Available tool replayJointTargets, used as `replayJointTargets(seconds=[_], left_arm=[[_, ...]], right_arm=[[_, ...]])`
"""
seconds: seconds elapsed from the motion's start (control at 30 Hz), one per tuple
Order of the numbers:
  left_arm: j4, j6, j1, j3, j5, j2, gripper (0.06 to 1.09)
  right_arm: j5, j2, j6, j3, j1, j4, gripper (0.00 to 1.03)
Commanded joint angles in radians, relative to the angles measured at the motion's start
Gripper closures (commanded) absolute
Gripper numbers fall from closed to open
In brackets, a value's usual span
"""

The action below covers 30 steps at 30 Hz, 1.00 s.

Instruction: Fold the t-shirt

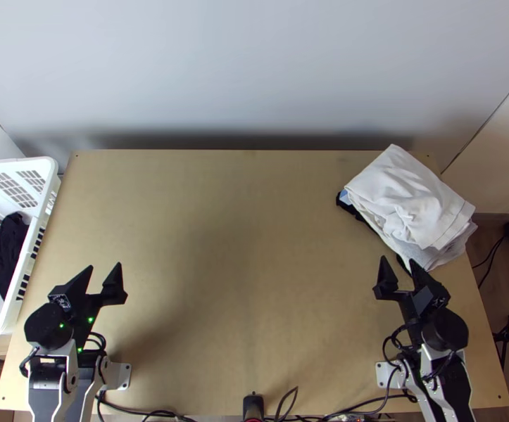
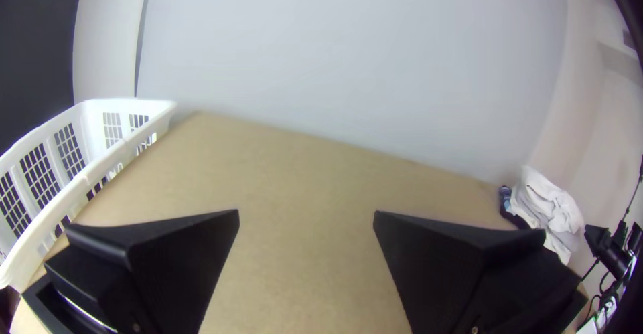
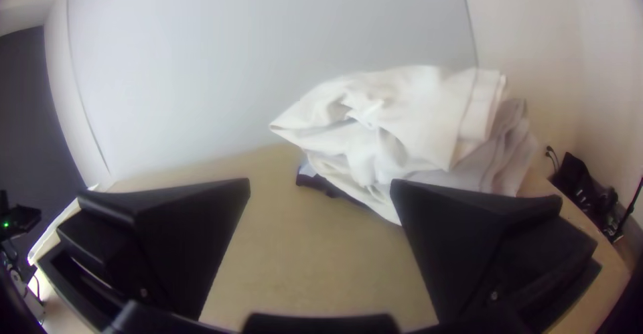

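Our left gripper (image 1: 105,266) has its fingers spread, tips well apart, over the near left part of the wooden counter (image 1: 240,281). Our right gripper (image 1: 398,259) is spread too, over the near right part, its tips just beside the near edge of a heap of white cloth (image 1: 409,204); we cannot tell whether they touch it. Between the two grippers we have a broad, open stretch of wood running to the far edge.

The heap sits in the far right corner, loosely folded in uneven layers, and seen from above it reaches past the counter's far and right edges. A dark cloth (image 1: 356,211) pokes out beneath its left side. We cannot tell which piece is the t-shirt.

Along our left edge stands a white basket (image 1: 46,163) with a black cloth (image 1: 8,246) in it. Past the far edge rises a pale wall (image 1: 254,70).
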Motion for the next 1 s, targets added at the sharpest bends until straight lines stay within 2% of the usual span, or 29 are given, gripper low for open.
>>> replayJointTargets(seconds=[0.0,0.27,0.97], left_arm=[[0.004,0.002,-0.006,-0.006,-0.002,-0.017,0.11],[-0.096,0.001,-0.005,0.006,0.0,-0.019,0.11],[-0.097,-0.002,-0.005,0.006,0.0,-0.019,0.11]], right_arm=[[0.003,0.001,0.024,-0.01,-0.013,-0.048,0.05],[0.003,0.001,0.026,-0.01,-0.015,-0.05,0.05],[0.003,0.001,0.026,-0.01,-0.015,-0.048,0.05]])
